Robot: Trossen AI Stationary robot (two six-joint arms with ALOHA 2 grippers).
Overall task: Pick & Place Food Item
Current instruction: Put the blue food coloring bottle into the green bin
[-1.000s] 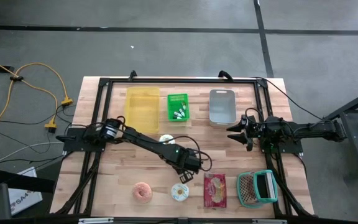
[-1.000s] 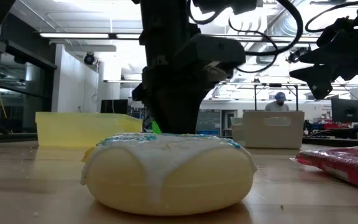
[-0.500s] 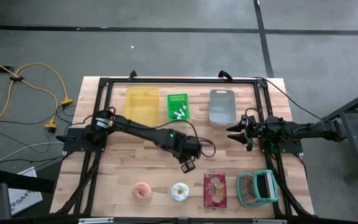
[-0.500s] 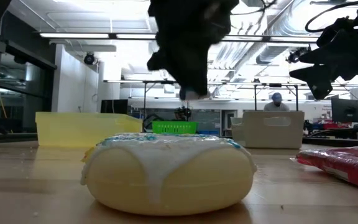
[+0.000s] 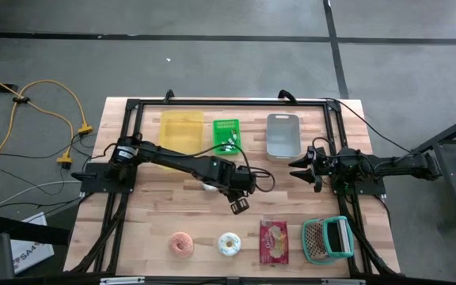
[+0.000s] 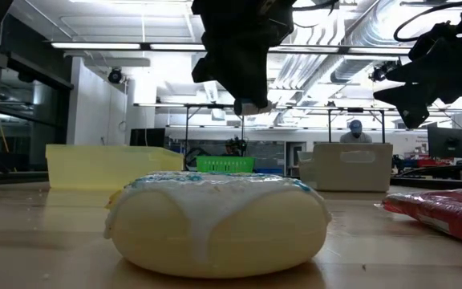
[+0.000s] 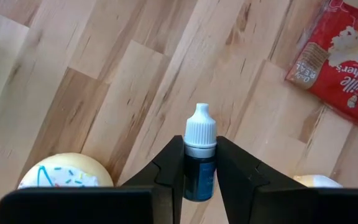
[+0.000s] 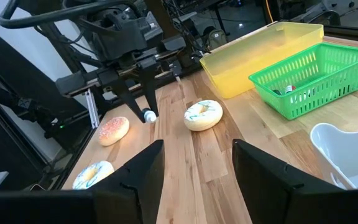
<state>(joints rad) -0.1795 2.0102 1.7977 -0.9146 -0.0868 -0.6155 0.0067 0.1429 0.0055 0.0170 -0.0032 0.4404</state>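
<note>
My left gripper [image 5: 240, 206] hangs above the table's middle, shut on a small blue dropper bottle [image 7: 200, 163] with a white cap; the right wrist view also shows this bottle [image 8: 149, 116]. Below it lie a white iced donut [image 5: 229, 244], a pink donut [image 5: 182, 243] and a red snack packet [image 5: 274, 241], all flat on the table. Another iced donut [image 8: 203, 114] lies under the left arm. At the table's right side, my right gripper [image 5: 299, 167] waits open with nothing between its fingers. My left gripper pinches the bottle's blue body [image 7: 199, 180] between its two fingers [image 7: 171, 167]. The fingers slant down from above and lie along the bottle. The white cap [image 7: 201, 127] sticks out past the fingertips, pointing down at the table. The bottle is lifted clear.
Along the far edge stand a yellow bin [image 5: 181, 133], a green basket [image 5: 226, 136] holding small bottles, and a grey bin [image 5: 283, 135]. A teal basket [image 5: 327, 239] sits near the front right corner. Bare wood lies between the bins and the donuts.
My left gripper has risen from table height, staying shut on the bottle, and has drifted a little toward the far edge. The bottle now hangs clear above the table. The donuts and the packet have stayed where they were.
</note>
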